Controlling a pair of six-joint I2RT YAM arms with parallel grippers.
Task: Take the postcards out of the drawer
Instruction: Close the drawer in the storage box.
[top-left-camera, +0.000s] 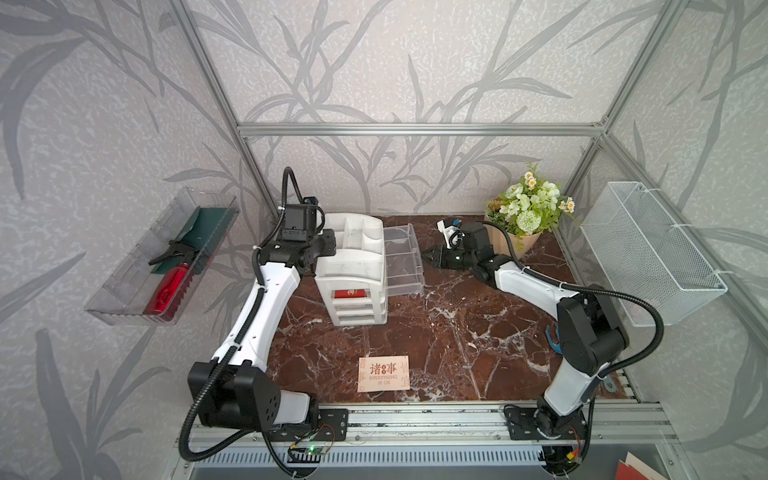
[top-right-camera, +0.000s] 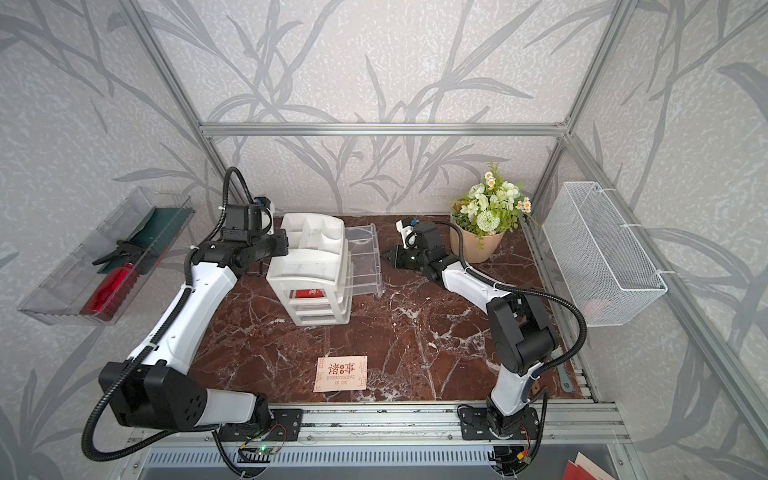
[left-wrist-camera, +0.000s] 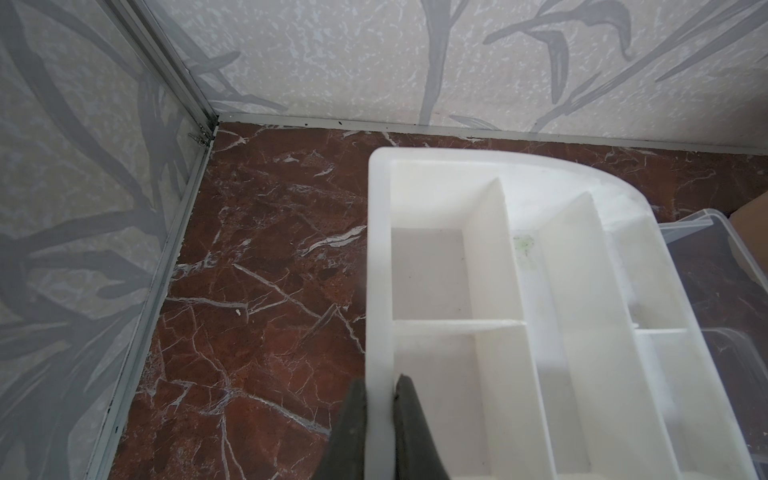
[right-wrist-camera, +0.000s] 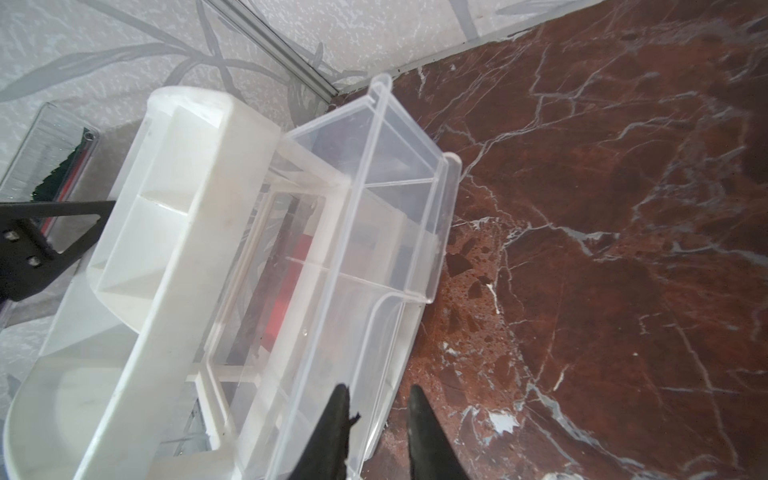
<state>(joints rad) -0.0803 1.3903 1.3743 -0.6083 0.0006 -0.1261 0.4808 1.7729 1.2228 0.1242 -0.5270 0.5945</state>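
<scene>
We see a white organizer (top-left-camera: 353, 266) standing on the far left part of the table (top-left-camera: 457, 332), with a clear drawer (top-left-camera: 405, 266) pulled out of it to the right. Our left hand (left-wrist-camera: 380, 380) is clamped on the organizer's left rim, one finger outside the wall and one inside, both tight against it. Our right hand (right-wrist-camera: 380, 395) sits at the drawer's right end. Its fingers (right-wrist-camera: 424, 419) are a little apart, both outside the front wall, and they do not pinch it. A peach postcard (top-left-camera: 384, 373) lies flat on the table near the front edge, in the middle, well apart from the organizer. A red postcard (top-left-camera: 350, 294) shows inside the organizer through its near side; we cannot tell which drawer holds it.
</scene>
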